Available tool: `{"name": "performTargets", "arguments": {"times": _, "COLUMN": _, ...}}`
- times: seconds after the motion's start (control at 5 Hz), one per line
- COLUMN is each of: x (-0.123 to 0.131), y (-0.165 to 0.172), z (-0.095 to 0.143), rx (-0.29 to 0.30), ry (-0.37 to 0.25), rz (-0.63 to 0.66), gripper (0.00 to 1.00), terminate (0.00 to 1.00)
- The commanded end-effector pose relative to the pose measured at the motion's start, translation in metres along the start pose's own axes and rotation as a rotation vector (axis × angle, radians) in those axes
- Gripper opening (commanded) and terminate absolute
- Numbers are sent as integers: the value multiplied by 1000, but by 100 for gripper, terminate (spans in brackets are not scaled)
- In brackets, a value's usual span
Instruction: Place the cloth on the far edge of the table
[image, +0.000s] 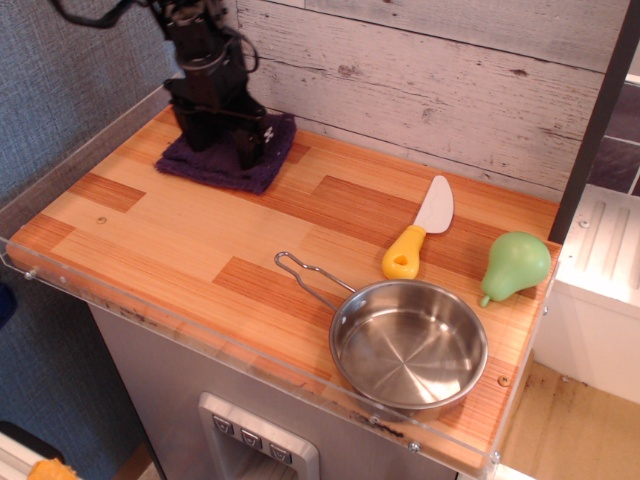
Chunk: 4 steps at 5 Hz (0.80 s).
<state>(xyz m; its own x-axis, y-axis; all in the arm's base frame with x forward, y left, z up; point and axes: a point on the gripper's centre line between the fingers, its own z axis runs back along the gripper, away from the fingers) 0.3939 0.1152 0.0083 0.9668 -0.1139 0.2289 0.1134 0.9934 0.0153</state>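
Cloth (226, 163) lies flat at the table's (180, 250) back-left corner, by the wall.
We see its long axis along the wall; gripper (221, 140) fingers press down on it.

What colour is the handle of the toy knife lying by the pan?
Yellow-orange, with a white blade; the knife handle shows clearly in the observation.image view.
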Motion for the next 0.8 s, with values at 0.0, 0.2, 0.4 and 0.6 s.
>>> {"name": "performTargets", "arguments": {"times": 0.0, "x": 2, "y": -48, "z": -11, "rx": -38, "ry": 27, "rz": -41, "gripper": 100, "terminate": 0}}
{"name": "performTargets", "arguments": {"times": 0.2, "x": 1, "y": -50, "z": 21, "rx": -10, "ry": -44, "rz": -21, "gripper": 100, "terminate": 0}}
{"name": "performTargets", "arguments": {"times": 0.4, "x": 7, "y": -53, "z": 54, "rx": 18, "ry": -92, "rz": -34, "gripper": 100, "terminate": 0}}
{"name": "performTargets", "arguments": {"times": 0.6, "x": 19, "y": -59, "z": 78, "rx": 16, "ry": -114, "rz": -51, "gripper": 100, "terminate": 0}}
